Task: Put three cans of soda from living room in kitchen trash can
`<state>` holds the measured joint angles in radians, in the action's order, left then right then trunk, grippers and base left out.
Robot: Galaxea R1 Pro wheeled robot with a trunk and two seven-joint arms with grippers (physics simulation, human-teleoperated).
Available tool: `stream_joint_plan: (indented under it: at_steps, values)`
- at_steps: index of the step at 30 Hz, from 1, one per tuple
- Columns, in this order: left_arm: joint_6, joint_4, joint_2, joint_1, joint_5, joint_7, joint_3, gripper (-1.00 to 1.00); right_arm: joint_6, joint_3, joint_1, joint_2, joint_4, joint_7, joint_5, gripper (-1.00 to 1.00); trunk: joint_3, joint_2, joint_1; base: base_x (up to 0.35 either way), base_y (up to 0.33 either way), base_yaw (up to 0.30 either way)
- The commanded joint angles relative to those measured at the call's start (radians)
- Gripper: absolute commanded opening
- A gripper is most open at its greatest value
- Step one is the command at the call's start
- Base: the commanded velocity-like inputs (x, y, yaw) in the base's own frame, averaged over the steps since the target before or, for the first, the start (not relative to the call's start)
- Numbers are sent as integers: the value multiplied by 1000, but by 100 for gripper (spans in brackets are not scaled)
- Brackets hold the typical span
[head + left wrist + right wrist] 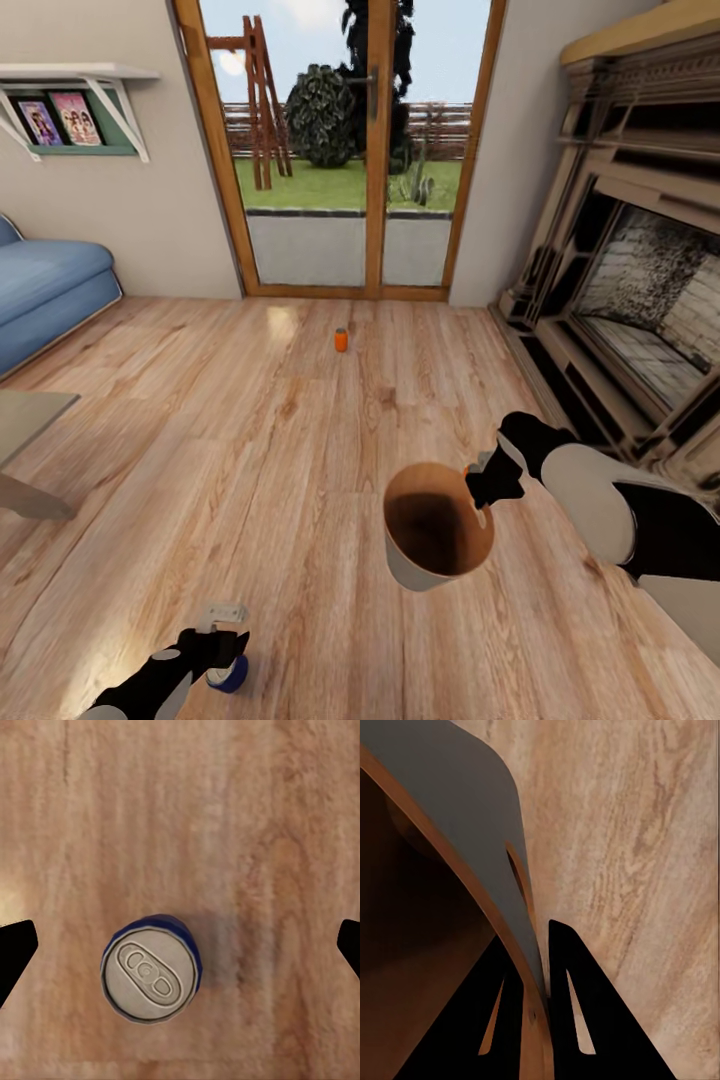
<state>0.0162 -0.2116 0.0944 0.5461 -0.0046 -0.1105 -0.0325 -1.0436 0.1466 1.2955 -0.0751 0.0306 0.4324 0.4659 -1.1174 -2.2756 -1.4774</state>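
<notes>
I am in the living room, looking down at the wood floor (300, 470). My left gripper (180, 945) hangs right over the blue can (150, 967), which stands upright on the floor. Its two black fingers (13, 952) are spread wide, one on each side of the can, and they do not touch it. The can sits nearer to one finger than to the other. In the head view the blue can (228, 676) peeks out just under the left gripper (222, 645), close to the near edge of the floor. My right gripper (488, 488) is clamped on the rim of the bin (435, 530) and holds it up off the floor with its open mouth tipped toward me. In the right wrist view one finger (585, 1020) is outside the grey wall of the bin (465, 802) and the other is inside, against the brown wood, just by the slot handle. An orange can (341, 340) stands upright far off on the floor, near the glass doors (350, 150). The blue sofa (45, 290) is by the left wall, and the fireplace (640, 280) is on the right. A corner of the low table (30, 415) shows at the left.
</notes>
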Motion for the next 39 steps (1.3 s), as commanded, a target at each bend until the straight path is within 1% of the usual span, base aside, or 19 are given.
stream_joint_plan:
  at_steps: [1,5,18,26,35,39]
  values:
    - [0,0,-2,0,0,0,0,100,-4,15,2,1,-2,3,-21,-100,-5,-7,-4,0,0,0]
    - [1,0,-5,0,0,0,-1,100,-4,14,3,2,-4,3,-21,-100,-23,-35,-19,0,0,0]
    - [2,0,-5,0,1,0,-1,100,-4,14,4,4,-5,3,-21,-100,-40,-35,-19,0,3,0]
    - [2,0,-5,0,2,0,-1,100,-4,13,4,4,-5,3,-21,-100,-47,-35,-19,0,119,0]
    - [4,0,-5,0,3,0,-1,100,-4,13,4,3,-5,3,-21,-100,-55,-35,-19,0,11,0]
    - [3,0,-5,0,2,0,-1,100,-4,13,4,2,-5,3,-21,-100,-71,-63,-34,0,1,0]
